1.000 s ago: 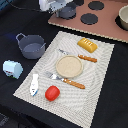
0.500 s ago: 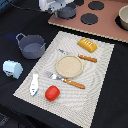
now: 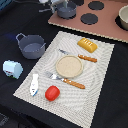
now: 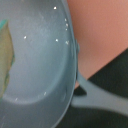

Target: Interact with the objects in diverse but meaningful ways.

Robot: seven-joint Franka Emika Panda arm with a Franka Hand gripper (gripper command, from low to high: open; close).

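In the exterior view a dark grey two-handled pot (image 3: pixel 31 46) stands off the placemat on the exterior view's left. A white-and-blue milk carton (image 3: pixel 12 69) lies below it. On the placemat lie a small white bottle (image 3: pixel 34 84), a red tomato (image 3: pixel 52 92) and a yellow ridged bread loaf (image 3: pixel 87 45). My gripper (image 3: pixel 56 5) hangs at the top edge, right over a grey pan (image 3: pixel 66 10) on the toy stove. The wrist view shows that pan (image 4: pixel 40 65) close up with its handle (image 4: pixel 97 97). No fingers show there, and the gripper is mostly open, but whether it is still opening cannot be told.
A tan plate (image 3: pixel 69 65) sits mid-placemat (image 3: pixel 100 85) with a fork (image 3: pixel 65 80) and a knife (image 3: pixel 80 56) beside it. The pink toy stove (image 3: pixel 107 27) with dark burners (image 3: pixel 89 18) fills the top right. A bowl (image 3: pixel 123 17) stands at its right edge.
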